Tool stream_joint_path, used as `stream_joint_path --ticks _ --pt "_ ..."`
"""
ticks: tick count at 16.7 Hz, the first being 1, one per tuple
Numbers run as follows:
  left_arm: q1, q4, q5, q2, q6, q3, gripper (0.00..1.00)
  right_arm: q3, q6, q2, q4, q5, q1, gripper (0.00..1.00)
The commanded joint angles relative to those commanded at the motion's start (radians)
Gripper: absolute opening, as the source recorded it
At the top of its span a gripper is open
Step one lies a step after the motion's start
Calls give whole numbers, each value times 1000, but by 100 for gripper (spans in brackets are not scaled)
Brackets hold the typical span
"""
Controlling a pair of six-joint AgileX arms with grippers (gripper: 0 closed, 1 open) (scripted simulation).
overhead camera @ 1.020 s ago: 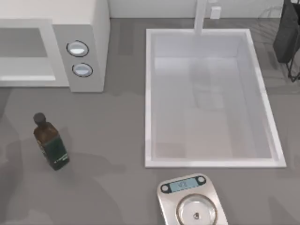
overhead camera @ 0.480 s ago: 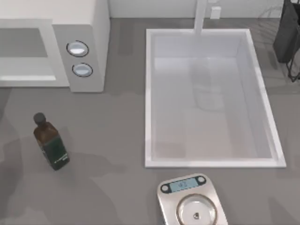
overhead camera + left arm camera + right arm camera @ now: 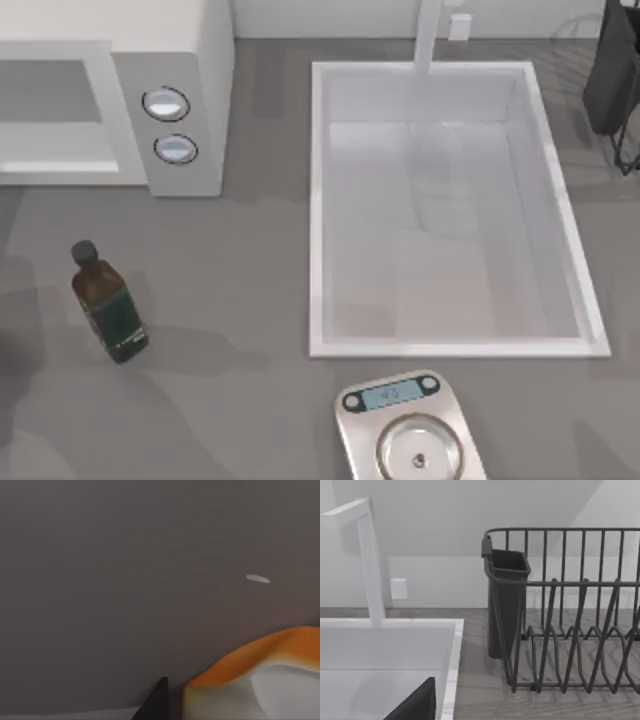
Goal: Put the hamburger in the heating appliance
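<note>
The heating appliance (image 3: 185,90) is a white boxy microwave at the table's back left, its wide front cavity open and two round dials (image 3: 166,104) on its panel. In the left wrist view the hamburger (image 3: 260,675), orange-tan with a pale underside, lies very close to the camera over a plain grey surface. A dark edge of my left gripper (image 3: 157,705) shows right beside it; whether it grips the bun is unclear. A dark part of my right gripper (image 3: 415,705) shows at the bottom of its wrist view, in front of the sink's right edge, facing the dish rack.
A dark green-labelled bottle (image 3: 108,305) stands on the left of the table, in front of the microwave. A large white sink (image 3: 445,348) with a faucet (image 3: 428,35) takes the middle right. A silver scale (image 3: 405,435) sits at the front edge, a black dish rack (image 3: 570,630) at the back right.
The soft shadows on the table's left side have shifted toward the left edge. Bottle, scale and microwave have not moved.
</note>
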Motion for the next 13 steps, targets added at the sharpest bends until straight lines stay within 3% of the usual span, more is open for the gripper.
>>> stream_joint_path --ticks 5,13 --pt "1 22 0 11 1 -11 100 0 0 0 0 0 0 100" --pt "1 22 0 11 1 -11 40 0 0 0 0 0 0 100"
